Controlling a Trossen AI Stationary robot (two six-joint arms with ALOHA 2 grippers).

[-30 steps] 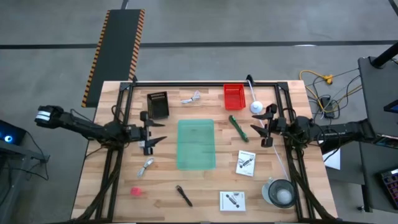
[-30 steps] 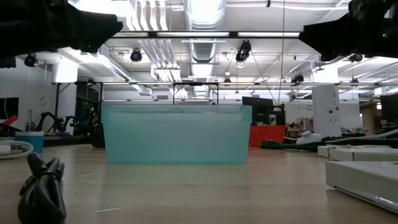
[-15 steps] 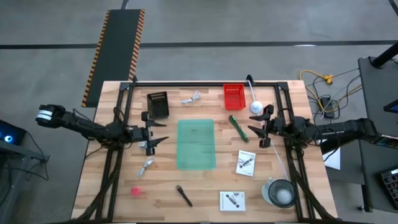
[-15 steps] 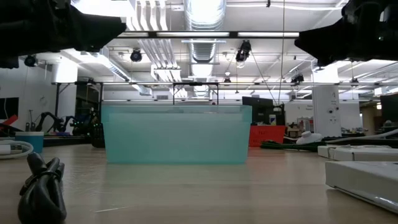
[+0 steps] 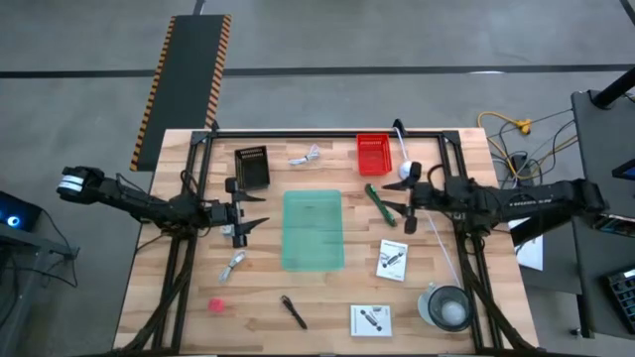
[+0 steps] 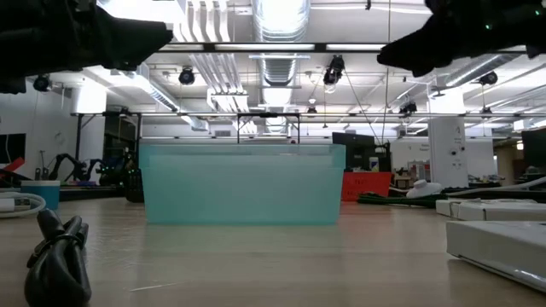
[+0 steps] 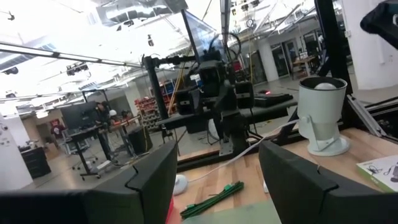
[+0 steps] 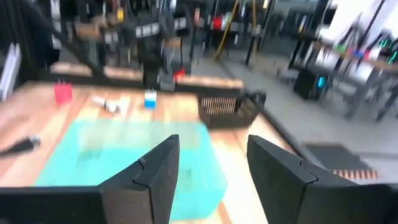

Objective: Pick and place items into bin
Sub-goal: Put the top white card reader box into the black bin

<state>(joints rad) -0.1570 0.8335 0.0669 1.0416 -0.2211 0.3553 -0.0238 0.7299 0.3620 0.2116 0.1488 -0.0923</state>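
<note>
In the high view my left gripper (image 5: 256,210) hovers open left of the translucent teal bin (image 5: 313,230). My right gripper (image 5: 397,204) hovers open right of the bin, over the green bundled cable. Lying flat on the table are two white packets (image 5: 392,260) (image 5: 370,319), white coiled cables (image 5: 236,263) (image 5: 305,156), a pink blob (image 5: 216,304) and a black tied-up cable (image 5: 293,311). The left wrist view shows the open fingers (image 7: 155,180) and the green cable. The right wrist view looks over the bin (image 8: 124,162).
A red basket (image 5: 373,154) and a black basket (image 5: 252,167) stand near the far edge. A white round-headed object (image 5: 409,171) sits beside the right arm, and a white cylindrical container near the near right corner. Black frame rails (image 5: 189,248) run along both sides.
My right gripper has moved toward the table's left, from beside the right rail to above the green bundled cable, staying open. The items and the bin lie where they were.
</note>
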